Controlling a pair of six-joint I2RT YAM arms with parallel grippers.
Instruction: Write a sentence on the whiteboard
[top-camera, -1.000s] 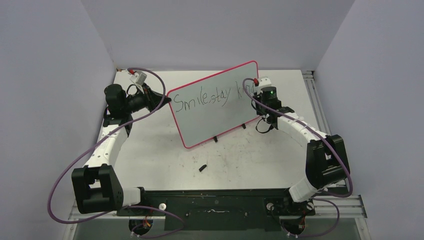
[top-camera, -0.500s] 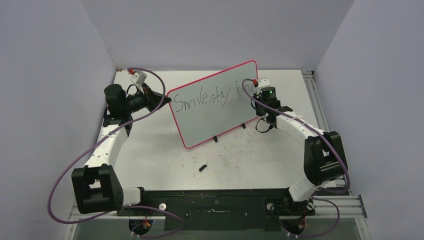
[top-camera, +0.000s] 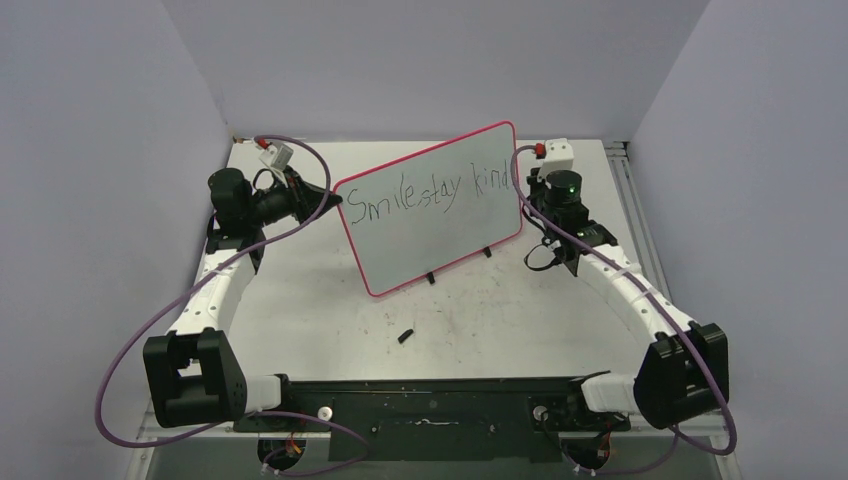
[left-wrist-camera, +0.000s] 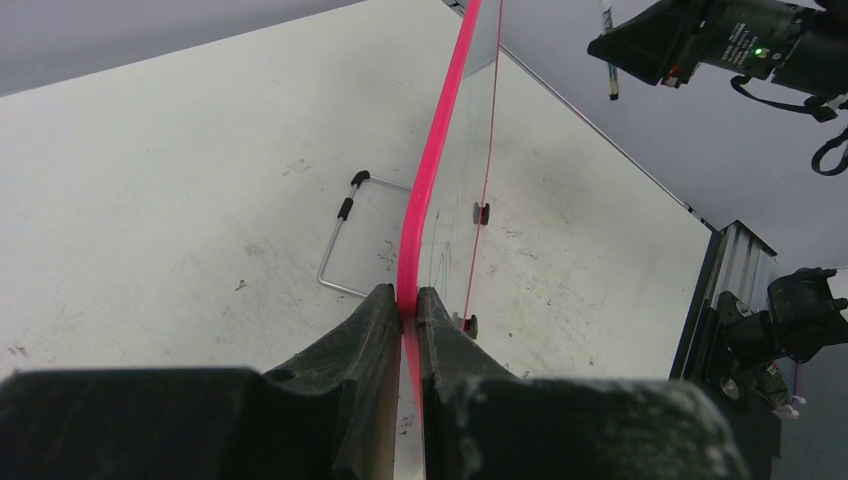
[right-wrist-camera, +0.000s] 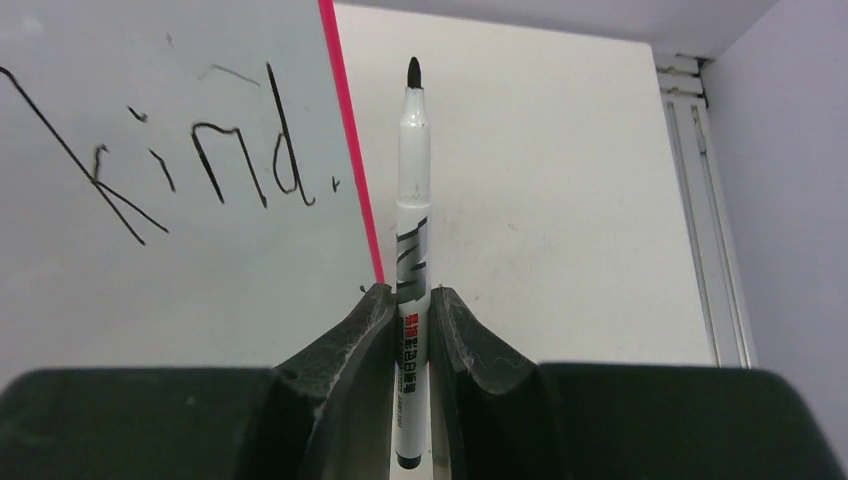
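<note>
Top external: whiteboard (top-camera: 430, 205) stands on its long edge on the table (top-camera: 300, 310), around mid-table, leaning back, small black feet (top-camera: 431, 277) along its lower rim. The face carries handwritten black text, "Smile stay kind."

Left gripper (top-camera: 325, 200) is at the board's left edge. Left wrist view shows its jaws pinched narrow on the pink rim, one finger on each side of the board. It is holding the board itself.

Right gripper (right-wrist-camera: 410, 295) is off the board's right edge. Its jaws are clamped on a marker (right-wrist-camera: 411, 190), a white barrel with a black tip and the cap off, pointing away from the wrist. In right wrist view the tip sits just right of the pink rim, beside the final "d." and off the writing face.

Behind the board, a bent wire loop (left-wrist-camera: 338, 232) with black sleeves lies on the table. In front of the board, well apart from it, there is a small black piece (top-camera: 405, 335) on the table. It is too small to identify.
</note>
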